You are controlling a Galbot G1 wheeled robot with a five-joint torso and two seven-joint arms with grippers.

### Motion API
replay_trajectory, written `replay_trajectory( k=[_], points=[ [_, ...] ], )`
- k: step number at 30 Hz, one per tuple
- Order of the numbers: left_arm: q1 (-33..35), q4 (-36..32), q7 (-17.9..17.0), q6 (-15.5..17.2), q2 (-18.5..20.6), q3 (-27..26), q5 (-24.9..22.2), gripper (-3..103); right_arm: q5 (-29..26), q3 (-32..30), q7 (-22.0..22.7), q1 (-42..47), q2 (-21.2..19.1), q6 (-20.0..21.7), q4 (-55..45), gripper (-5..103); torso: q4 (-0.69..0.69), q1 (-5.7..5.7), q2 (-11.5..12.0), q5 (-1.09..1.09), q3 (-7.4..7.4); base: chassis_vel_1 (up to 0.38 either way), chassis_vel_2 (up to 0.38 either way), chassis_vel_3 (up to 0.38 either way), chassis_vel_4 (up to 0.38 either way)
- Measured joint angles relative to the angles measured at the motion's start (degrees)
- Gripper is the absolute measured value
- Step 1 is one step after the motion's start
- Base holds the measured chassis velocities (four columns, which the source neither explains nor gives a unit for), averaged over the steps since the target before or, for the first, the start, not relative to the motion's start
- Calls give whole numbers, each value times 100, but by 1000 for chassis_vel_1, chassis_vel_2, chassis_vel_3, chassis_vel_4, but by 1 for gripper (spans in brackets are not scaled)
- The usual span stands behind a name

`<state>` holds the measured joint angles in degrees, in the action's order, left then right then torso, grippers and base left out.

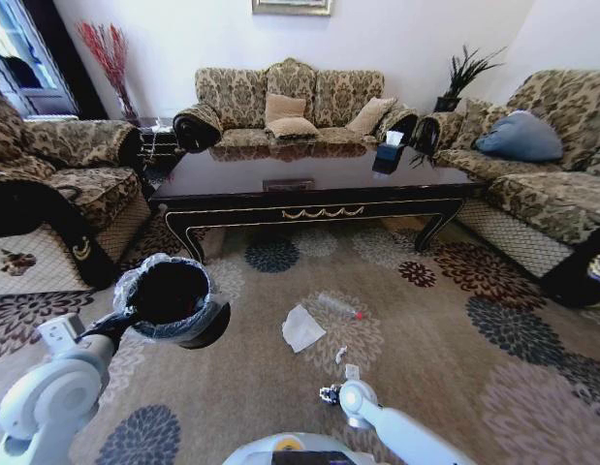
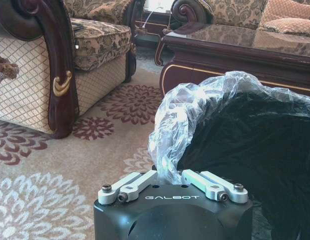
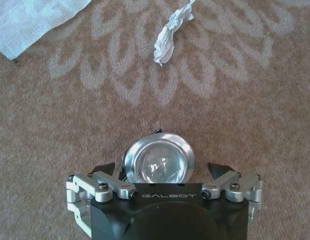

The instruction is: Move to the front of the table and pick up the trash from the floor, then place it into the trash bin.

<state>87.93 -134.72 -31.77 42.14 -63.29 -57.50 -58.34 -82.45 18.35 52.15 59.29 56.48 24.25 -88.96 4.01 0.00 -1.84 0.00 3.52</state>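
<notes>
My left gripper (image 2: 169,173) is shut on the rim and crinkled liner of the black trash bin (image 2: 255,150), holding the trash bin (image 1: 170,294) at the left in the head view, in front of the table (image 1: 309,189). Low over the floor (image 3: 255,125), my right gripper (image 3: 162,169) is open with a small silvery can (image 3: 160,161) between its fingers, which stand apart from it. My right gripper (image 1: 330,394) is near the bottom centre in the head view. A white paper sheet (image 1: 301,327), a clear bottle (image 1: 338,306) and a small crumpled scrap (image 3: 170,35) lie on the carpet beyond it.
Sofas stand on three sides: an armchair (image 1: 57,194) at the left, a couch (image 1: 290,102) behind the table, another couch (image 1: 542,174) at the right. A black box (image 1: 388,157) sits on the tabletop. Open carpet lies between me and the table.
</notes>
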Motion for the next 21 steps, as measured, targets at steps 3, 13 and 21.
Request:
replay_trajectory(
  k=[3,13,21],
  points=[
    [0,0,1,0,-2,9,0,2,81,-5,-45,-21,2,-17,77,100,0,0,0,0,0,0,0,0,0],
    [-11,4,2,0,-4,45,16,2,185,6,-96,17,-16,-23,48,86,2,0,0,-3,-1,0,0,0,0],
    [16,-2,1,0,3,29,21,2,274,32,-136,34,-36,-22,-9,64,0,0,0,-2,-1,0,0,0,0]
  ],
)
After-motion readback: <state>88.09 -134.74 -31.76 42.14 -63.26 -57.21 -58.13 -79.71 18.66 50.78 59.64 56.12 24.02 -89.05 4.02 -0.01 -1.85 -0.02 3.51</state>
